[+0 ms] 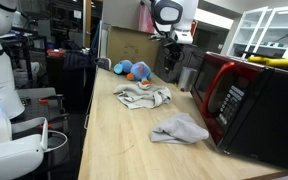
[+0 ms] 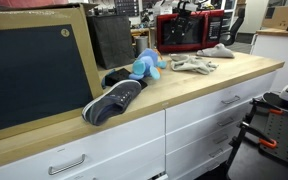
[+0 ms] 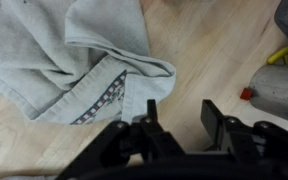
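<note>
In the wrist view my gripper (image 3: 180, 108) is open, with bare wood showing between its two black fingers and nothing held. Just to the upper left of the fingers lies a crumpled pale grey towel (image 3: 74, 50) with a patterned band along its hem. It lies close to the left finger, and I cannot tell if they touch. In an exterior view the arm (image 1: 170, 40) hangs over the far end of the wooden counter (image 1: 124, 140), above the same towel (image 1: 144, 96).
A second grey cloth (image 1: 181, 128) lies nearer the camera beside a red microwave (image 1: 249, 100). A blue plush toy (image 1: 134, 69) sits at the counter's far end. A dark shoe (image 2: 114, 100) rests near the counter's edge. A grey object (image 3: 279, 90) sits right of the fingers.
</note>
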`<act>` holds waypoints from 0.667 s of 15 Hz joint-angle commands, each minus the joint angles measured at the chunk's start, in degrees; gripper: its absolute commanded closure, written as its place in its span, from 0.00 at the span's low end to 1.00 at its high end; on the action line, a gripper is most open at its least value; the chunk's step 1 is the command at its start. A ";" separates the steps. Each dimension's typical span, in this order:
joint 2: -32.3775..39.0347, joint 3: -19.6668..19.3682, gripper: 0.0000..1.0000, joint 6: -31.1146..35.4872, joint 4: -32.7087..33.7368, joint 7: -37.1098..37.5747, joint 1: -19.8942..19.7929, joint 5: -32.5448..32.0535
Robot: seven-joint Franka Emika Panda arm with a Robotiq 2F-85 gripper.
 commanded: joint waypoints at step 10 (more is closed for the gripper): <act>-4.51 -0.22 0.00 -10.97 -11.12 -18.48 0.50 -6.17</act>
